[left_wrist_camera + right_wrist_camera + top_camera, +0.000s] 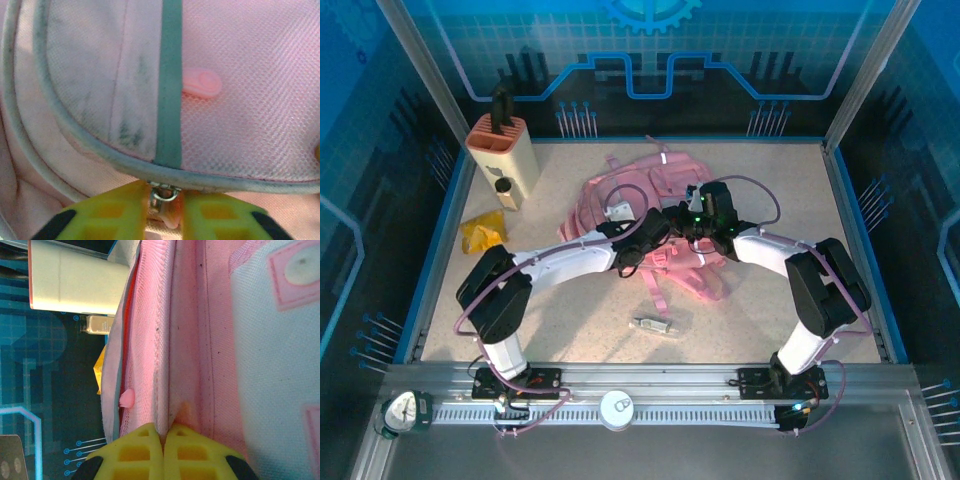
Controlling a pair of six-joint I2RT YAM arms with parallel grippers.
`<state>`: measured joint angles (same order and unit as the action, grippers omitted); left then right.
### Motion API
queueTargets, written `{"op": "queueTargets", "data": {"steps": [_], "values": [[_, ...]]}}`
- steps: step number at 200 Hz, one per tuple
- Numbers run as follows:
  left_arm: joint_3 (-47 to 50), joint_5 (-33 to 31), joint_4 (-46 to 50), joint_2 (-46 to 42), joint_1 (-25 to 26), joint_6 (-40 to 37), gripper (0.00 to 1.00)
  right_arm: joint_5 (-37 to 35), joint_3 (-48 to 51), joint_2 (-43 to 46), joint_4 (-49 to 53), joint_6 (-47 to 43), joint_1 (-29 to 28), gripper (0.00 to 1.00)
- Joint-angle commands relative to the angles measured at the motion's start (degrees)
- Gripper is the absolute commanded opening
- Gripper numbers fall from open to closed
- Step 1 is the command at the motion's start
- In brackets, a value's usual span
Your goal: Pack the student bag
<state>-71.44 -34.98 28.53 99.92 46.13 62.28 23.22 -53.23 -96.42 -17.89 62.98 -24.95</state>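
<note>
The soft pink fabric student bag, mesh-woven with grey piping, lies crumpled right of the beige box-shaped holder. The left gripper pinches its small metal zip pull. The right gripper squeezes a ribbed bag fold.

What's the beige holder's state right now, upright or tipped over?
Upright: the beige holder stands on its base in the far-left corner, reddish top uppermost.

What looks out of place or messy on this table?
The pink backpack lies crumpled with straps sprawled, and its pale pocket panel carries grey smudges. A small grey item lies alone on the table.
</note>
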Motion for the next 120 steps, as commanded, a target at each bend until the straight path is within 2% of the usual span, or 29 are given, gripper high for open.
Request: {"op": "queueTargets", "data": {"steps": [1,36,51,72,94,120], "values": [[2.8,-0.4,-3.5,-4.0,-0.5,-2.9,0.13,0.9,-1.4,0.4,-4.8,-1.1,0.9,0.00],[4.8,2.4,-6.3,-6.6,-0.7,-9.7,0.00,0.4,-1.7,0.8,-3.2,-1.6,1.8,0.00],[5.8,7.1,-8.3,-7.0,-1.9,-17.0,0.00,0.5,-2.7,1.1,-0.8,-3.0,2.2,0.00],[8.1,10.1,-7.0,-8.7,-4.5,-21.4,0.00,1.0,-5.3,1.5,6.5,-5.9,3.3,0.00],[12.9,17.7,-10.6,-12.3,-8.7,-28.0,0.00,1.4,-6.2,2.7,10.4,-7.9,5.3,0.00],[14.7,23.9,-12.0,-14.0,-13.1,-35.3,0.00,2.7,-9.3,2.5,17.1,-13.1,6.6,0.00]]}}
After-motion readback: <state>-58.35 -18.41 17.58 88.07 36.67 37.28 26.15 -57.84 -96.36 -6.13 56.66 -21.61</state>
